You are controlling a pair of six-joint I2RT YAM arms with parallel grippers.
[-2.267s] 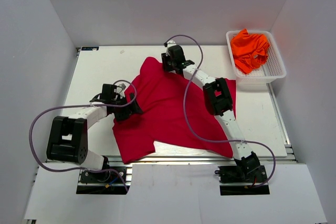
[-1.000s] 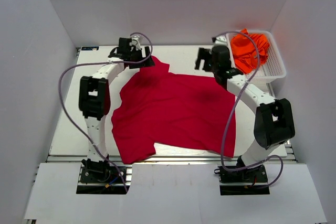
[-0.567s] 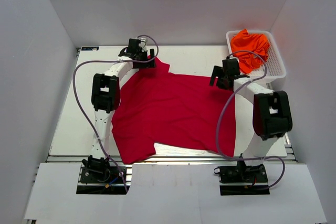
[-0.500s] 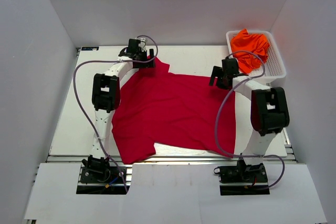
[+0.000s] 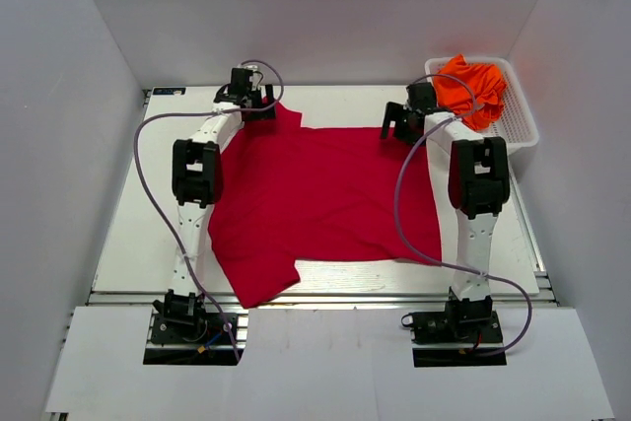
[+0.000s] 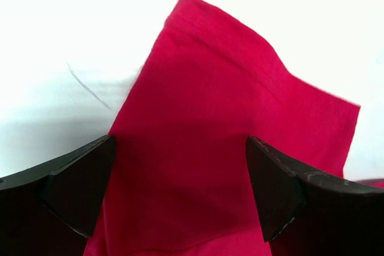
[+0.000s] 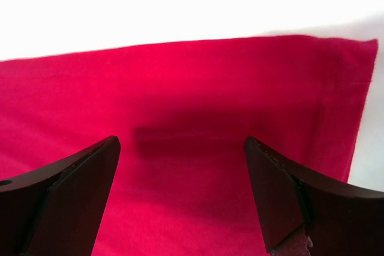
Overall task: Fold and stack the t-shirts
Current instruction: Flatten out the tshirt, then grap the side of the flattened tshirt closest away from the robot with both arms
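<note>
Both arms have reached further toward the far edge since half a second ago, and the red t-shirt [image 5: 325, 194] has gone with them: its far edge now runs almost straight, and its near hem has drawn back from the near edge on the right side.

You have the left gripper [image 5: 256, 110] at the shirt's far left corner, close to the far edge of the surface [image 5: 158, 204]. In the left wrist view its jaws stand wide apart, with a tapering flap of red cloth lying flat between them on the white top.

Your right gripper [image 5: 398, 127] is at the shirt's far right corner. Its jaws are also spread wide, above a straight red edge whose hemmed corner shows at the right of the right wrist view. You cannot tell from either view whether the jaws touch the cloth.

One sleeve points toward the near left corner. The orange t-shirts [image 5: 471, 86] lie bunched in the basket [image 5: 518, 130] at the far right corner, just beside the right arm.
</note>
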